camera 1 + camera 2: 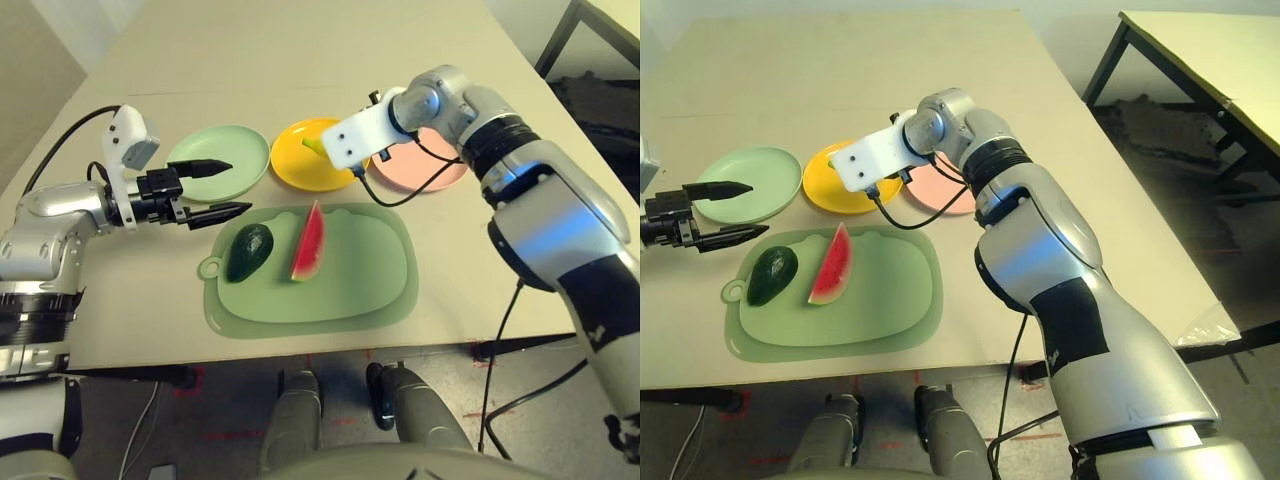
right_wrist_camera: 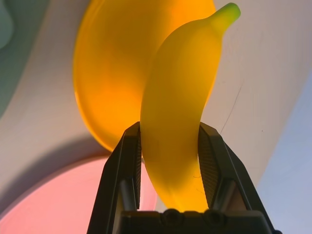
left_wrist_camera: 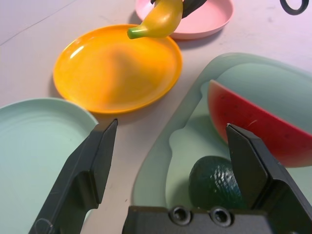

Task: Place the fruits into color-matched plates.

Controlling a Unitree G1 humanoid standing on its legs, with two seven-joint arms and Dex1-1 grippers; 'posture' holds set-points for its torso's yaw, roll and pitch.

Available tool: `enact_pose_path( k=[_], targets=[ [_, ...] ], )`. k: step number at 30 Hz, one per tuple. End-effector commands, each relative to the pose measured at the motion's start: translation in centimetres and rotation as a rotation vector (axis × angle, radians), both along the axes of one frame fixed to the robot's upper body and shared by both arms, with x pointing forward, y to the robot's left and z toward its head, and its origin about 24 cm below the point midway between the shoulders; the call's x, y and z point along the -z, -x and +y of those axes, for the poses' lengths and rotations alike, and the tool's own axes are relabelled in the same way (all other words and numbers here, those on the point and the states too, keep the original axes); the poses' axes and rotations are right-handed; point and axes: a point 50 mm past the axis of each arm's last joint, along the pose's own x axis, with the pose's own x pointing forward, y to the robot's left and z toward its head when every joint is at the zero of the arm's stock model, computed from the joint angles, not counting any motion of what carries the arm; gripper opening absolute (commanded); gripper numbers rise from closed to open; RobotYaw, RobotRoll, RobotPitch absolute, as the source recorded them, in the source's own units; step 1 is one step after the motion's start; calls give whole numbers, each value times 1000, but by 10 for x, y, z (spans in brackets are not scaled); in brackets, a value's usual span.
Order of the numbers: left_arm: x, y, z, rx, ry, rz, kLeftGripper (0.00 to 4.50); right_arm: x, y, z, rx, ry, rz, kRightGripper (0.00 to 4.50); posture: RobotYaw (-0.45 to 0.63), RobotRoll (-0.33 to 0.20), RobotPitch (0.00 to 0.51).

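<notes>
My right gripper (image 2: 169,130) is shut on the curved yellow banana (image 2: 178,92) and holds it just above the yellow plate (image 1: 296,166); the banana's green tip (image 1: 313,146) pokes out past the white wrist block. The mint green plate (image 1: 240,146) lies left of the yellow one and the pale pink plate (image 1: 425,176) lies right of it. A dark green avocado (image 1: 248,250) and a red watermelon wedge (image 1: 309,243) rest side by side on the green mat. My left gripper (image 1: 238,187) hangs open between the green plate and the avocado, holding nothing.
The large rounded green mat (image 1: 350,290) lies near the table's front edge. A black cable (image 1: 415,183) loops from my right wrist over the pink plate. A second table (image 1: 1200,60) stands at the far right beyond a gap.
</notes>
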Motion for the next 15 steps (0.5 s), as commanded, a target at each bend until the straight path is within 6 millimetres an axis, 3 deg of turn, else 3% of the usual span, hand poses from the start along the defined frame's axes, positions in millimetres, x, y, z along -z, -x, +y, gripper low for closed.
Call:
enact_pose_path(
  k=[1, 15],
  targets=[
    [-4, 4, 5, -37, -20, -8, 4500, 13, 0, 4, 8, 1, 9, 1680, 116, 0, 193],
    [-7, 7, 3, -112, -41, -29, 4500, 30, -2, 5, 61, -5, 12, 1680, 144, 0, 209]
  ],
)
